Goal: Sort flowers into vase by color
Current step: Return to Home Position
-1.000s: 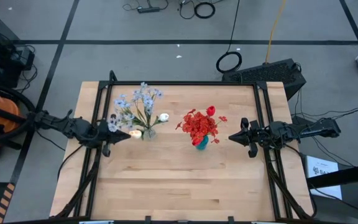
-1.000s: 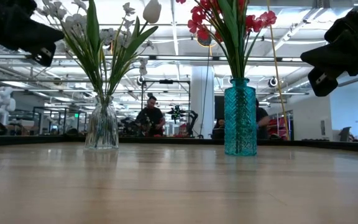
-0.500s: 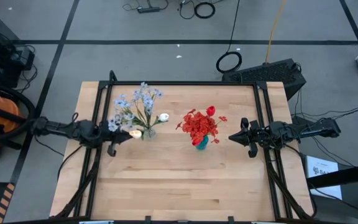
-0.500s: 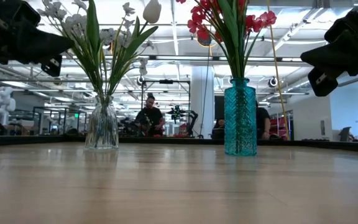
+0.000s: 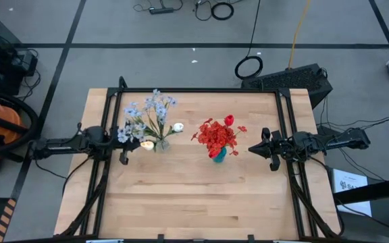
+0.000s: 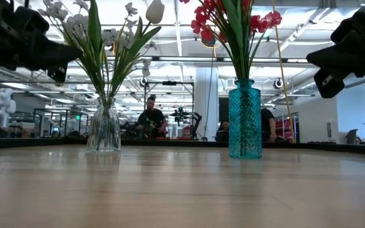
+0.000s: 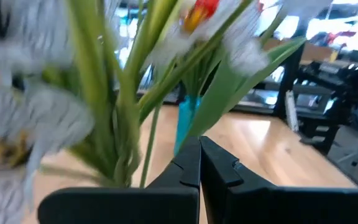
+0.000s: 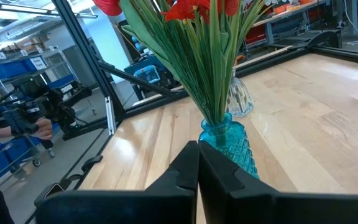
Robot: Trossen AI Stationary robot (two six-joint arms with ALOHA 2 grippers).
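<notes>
A clear glass vase [image 5: 161,143] [image 6: 104,126] stands left of the table's middle. It holds pale blue-white sprays [image 5: 146,113] and cream buds [image 5: 177,126] on green stems. To its right, a teal vase [image 5: 219,156] [image 6: 244,120] holds the red flowers [image 5: 216,135]. My left gripper [image 5: 140,144] [image 7: 199,163] is shut and level just left of the clear vase, its tips close to the stems and a cream bud [image 5: 147,144]. My right gripper [image 5: 251,148] [image 8: 197,167] is shut and level, right of the teal vase [image 8: 227,144].
Black frame rails [image 5: 107,169] [image 5: 296,182] run along the table's left and right sides. Bare wood [image 5: 194,202] fills the near half of the table. A person [image 6: 152,117] sits in the room beyond the far edge.
My left arm has swung round, its hand moving toward the table's far edge and sinking a little. It now points straight across at the clear vase instead of slanting in from the far left. Vases, flowers and my right arm have kept still.
</notes>
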